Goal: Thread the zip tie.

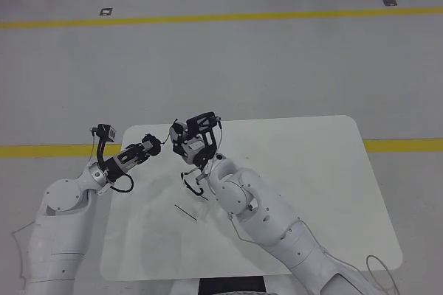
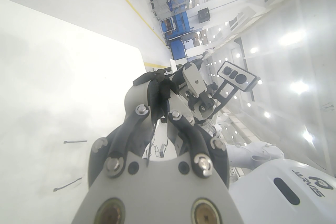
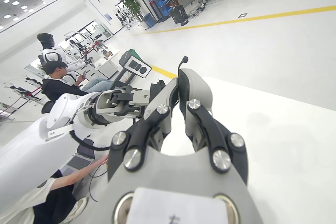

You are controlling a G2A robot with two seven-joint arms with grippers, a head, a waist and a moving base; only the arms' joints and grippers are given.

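Over the table corner (image 1: 232, 131), left gripper (image 2: 157, 89) and right gripper (image 3: 179, 86) clamped on zip tie (image 3: 184, 60); spare ties (image 2: 76, 141) below.

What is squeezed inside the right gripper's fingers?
A black zip tie: its head end pokes out past the tips of the right gripper. The part pinched between the fingers is covered, so its length there cannot be seen.

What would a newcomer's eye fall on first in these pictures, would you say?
Most likely the two grippers meeting above the far left corner of the white table. The right gripper is shut on a black zip tie whose head pokes out past its fingertips, and the left gripper is shut close beside it. After that, the spare ties lying loose on the table nearer the robot.
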